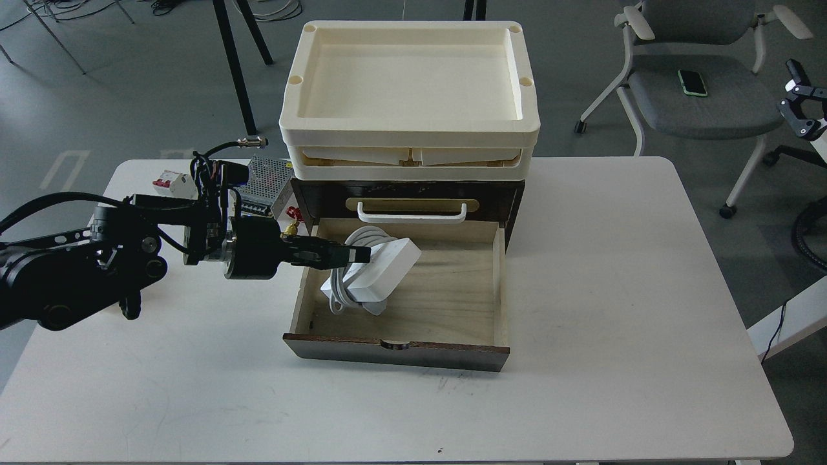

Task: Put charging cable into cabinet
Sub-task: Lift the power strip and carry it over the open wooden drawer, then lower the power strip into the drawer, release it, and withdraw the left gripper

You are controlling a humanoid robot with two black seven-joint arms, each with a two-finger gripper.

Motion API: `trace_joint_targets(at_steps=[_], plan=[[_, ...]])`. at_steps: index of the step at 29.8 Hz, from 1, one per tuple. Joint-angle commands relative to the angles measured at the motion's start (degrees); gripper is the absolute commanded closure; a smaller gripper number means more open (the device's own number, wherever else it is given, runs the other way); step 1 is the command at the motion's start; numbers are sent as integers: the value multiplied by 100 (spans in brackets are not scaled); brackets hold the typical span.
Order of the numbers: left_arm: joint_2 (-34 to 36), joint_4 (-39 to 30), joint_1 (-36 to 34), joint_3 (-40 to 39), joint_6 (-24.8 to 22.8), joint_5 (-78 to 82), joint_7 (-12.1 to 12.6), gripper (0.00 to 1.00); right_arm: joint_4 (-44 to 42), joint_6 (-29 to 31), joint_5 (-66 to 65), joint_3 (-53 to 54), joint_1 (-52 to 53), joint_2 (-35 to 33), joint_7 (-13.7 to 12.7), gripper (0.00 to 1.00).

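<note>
The cabinet stands at the table's back edge, near its middle, with stacked trays on top and its drawer pulled out toward the front edge. The charging cable is over the drawer's left half, the left gripper holding it from the left. Behind that arm, left of the cabinet, sit a power supply and, further left, a circuit breaker.
</note>
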Motion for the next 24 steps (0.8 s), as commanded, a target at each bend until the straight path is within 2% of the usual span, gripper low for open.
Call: trace_joint_targets(at_steps=[1,7,15,24], plan=[[-206,111,13,32,22,-25,-1,100,2,0,0,2,-3,7,0,0],[-751,805,13,23,74,-8,-1,100,2,0,9,2,-46,-2,9,0],[-1164,1298,31,58,83,1,-1,100,2,0,9,10,-46,7,0,0],[-1534,1412,232,50,83,-8,-1,76,10,0,9,2,-55,-2,0,0]])
